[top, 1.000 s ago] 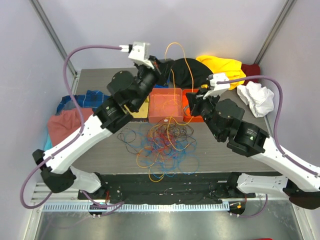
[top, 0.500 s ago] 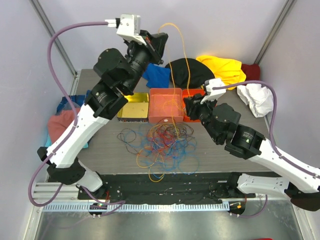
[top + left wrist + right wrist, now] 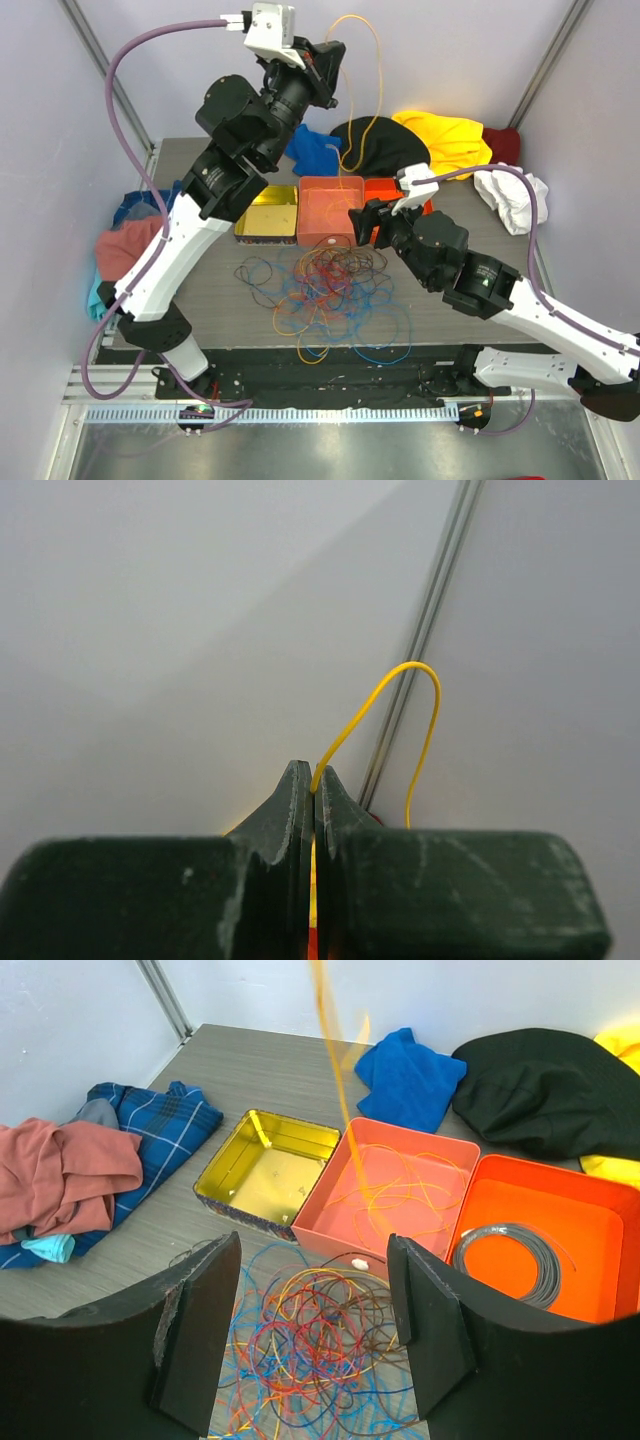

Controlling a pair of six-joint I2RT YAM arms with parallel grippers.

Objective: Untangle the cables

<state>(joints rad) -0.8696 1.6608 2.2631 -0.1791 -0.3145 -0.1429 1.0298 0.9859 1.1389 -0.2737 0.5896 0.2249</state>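
Note:
The cables (image 3: 325, 295) lie on the table in a tangle of blue, red, orange, yellow and dark loops. My left gripper (image 3: 325, 65) is raised high at the back, shut on one orange-yellow cable (image 3: 377, 80) that arcs up and hangs down towards the boxes. The left wrist view shows this cable (image 3: 375, 705) pinched between the closed jaws of the left gripper (image 3: 313, 780). My right gripper (image 3: 362, 225) hovers open high above the table. In the right wrist view its gripper (image 3: 315, 1330) frames the cables (image 3: 320, 1350) with nothing held.
A pink box (image 3: 315, 195) with loose orange cable, an orange box (image 3: 600, 1220) with a grey coiled ring (image 3: 510, 1260), and a gold tin (image 3: 268, 213) stand behind the tangle. Cloths lie around: plaid and salmon (image 3: 125, 240) left, blue, black (image 3: 385, 140), yellow, white at the back.
My left arm has lifted the orange-yellow cable much higher. My right gripper has opened and moved down a little.

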